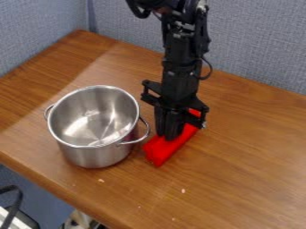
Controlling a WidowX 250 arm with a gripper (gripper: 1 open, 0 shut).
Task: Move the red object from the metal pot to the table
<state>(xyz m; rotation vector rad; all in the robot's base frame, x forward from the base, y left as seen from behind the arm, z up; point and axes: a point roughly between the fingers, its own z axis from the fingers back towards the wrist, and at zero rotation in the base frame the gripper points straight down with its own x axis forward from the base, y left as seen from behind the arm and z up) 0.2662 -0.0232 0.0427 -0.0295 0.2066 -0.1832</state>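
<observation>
From my remote seat, the nearest thing is the front edge of the tabletop [180, 201], bare wood with a few pale specks. Just beyond it sits the metal pot [93, 125], empty as far as I can see into its shiny bowl. Just beside the pot's right wall lies the red object [170, 145], already out of the pot and resting on the wood, its near end close to the pot's side handle.

The gripper [169, 127] comes down almost vertically onto the middle of the red object, jaws clamped shut on it.

My worries from here: the block looks down but is not yet released. If I lift away without opening, I will drag it back up. If the jaws open unevenly or one pad sticks, the block could swivel and knock against the pot, since the gap between them is slight. I also cannot tell whether the block sits fully flat; if its far end is held slightly raised, it may drop and skid on release.

Behind, the black arm [182, 45] rises toward the blue-grey wall [251, 36], well apart from anything it could hit.
</observation>
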